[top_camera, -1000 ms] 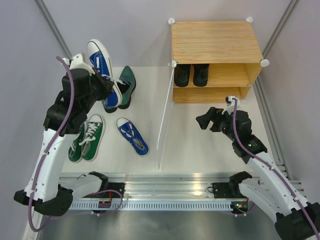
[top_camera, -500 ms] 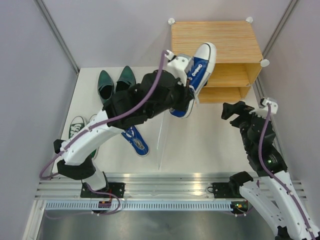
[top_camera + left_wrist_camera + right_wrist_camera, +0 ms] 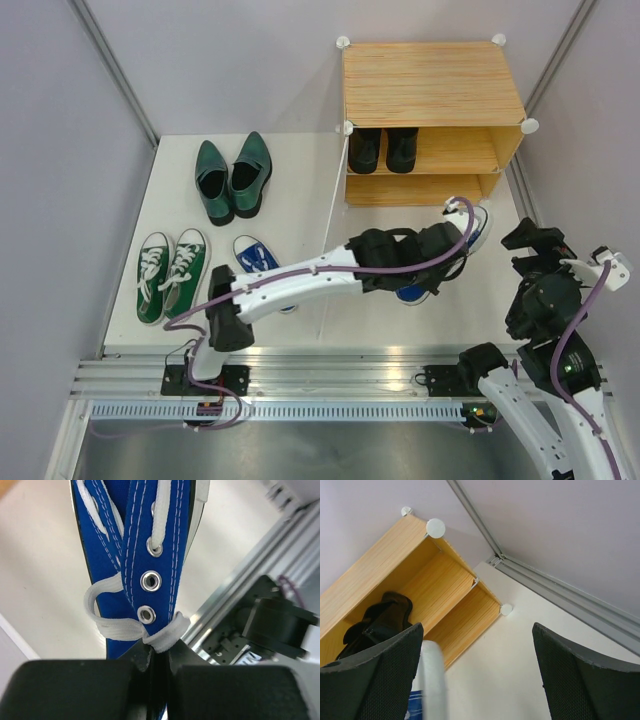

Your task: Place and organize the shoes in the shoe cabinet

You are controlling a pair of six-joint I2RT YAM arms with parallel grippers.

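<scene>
- The left arm stretches low from its base at the near left and crosses the edge of the open door (image 3: 333, 215). It ends in front of the cabinet (image 3: 432, 80), with the left hand (image 3: 447, 252) near the mouth of the lower level.
- In the wrist view, the left hand (image 3: 157, 680) is pinched tight on the blue sneaker (image 3: 160, 530) at its laced edge, the fingers nearly meeting.
- The sneaker's long axis runs diagonally. Its white toe points far right, just beside the cabinet's lower front edge, and its heel points near left. I cannot tell whether it touches the bench (image 3: 400, 325).
- The right arm is folded back at the right side. The right hand (image 3: 532, 240) is spread wide with nothing between its fingers (image 3: 375, 675), near the sneaker's toe but apart from it.
- 2 black shoes (image 3: 383, 148) stand on the left of the upper level. The wood to their right and the lower level are open.
- Left of the door lie 2 pointed shoes (image 3: 232, 178), 2 green sneakers (image 3: 172, 272) and a 2nd blue sneaker (image 3: 258, 255), partly under the left arm.
- Bare bench lies between the cabinet front and the near rail (image 3: 330, 365).
</scene>
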